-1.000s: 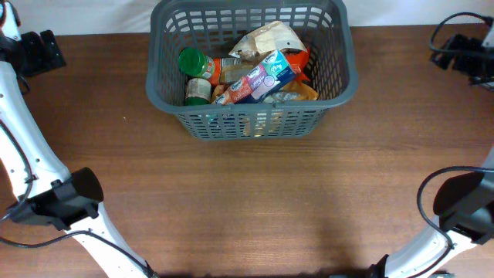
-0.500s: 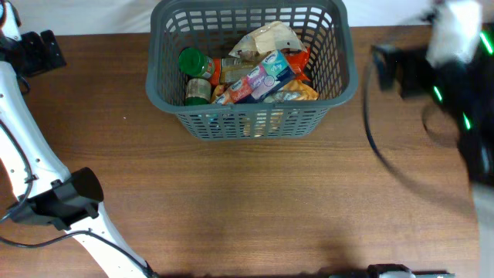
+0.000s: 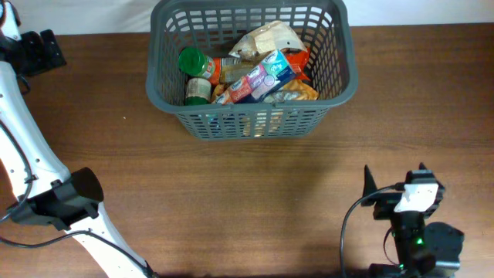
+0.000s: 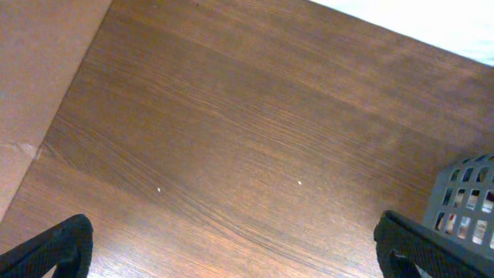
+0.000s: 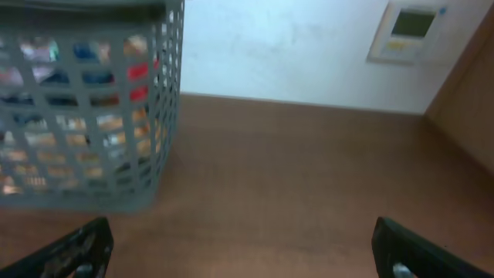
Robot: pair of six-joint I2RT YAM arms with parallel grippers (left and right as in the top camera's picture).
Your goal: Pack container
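The container (image 3: 164,91), a dark grey slotted basket, stands at the far middle of the table. It holds two green-lidded jars (image 3: 191,62), a blue and orange box (image 3: 262,77), a beige bag (image 3: 270,37) and an orange packet (image 3: 306,92). My left gripper (image 3: 36,51) is open and empty at the far left, well left of the basket; the basket's corner (image 4: 469,202) shows in the left wrist view. My right gripper (image 3: 394,185) is open and empty at the front right, raised, facing the far wall; the basket (image 5: 85,116) lies to its left.
The brown wooden table (image 3: 255,193) surrounds the basket. A white wall with a small panel (image 5: 407,29) lies beyond the table's far edge. A cardboard-coloured surface (image 4: 38,69) borders the table's left side. A black cable (image 3: 349,224) hangs by the right arm.
My right arm has swung from the far right edge to the front right of the table. The left arm and the basket's contents have not moved.
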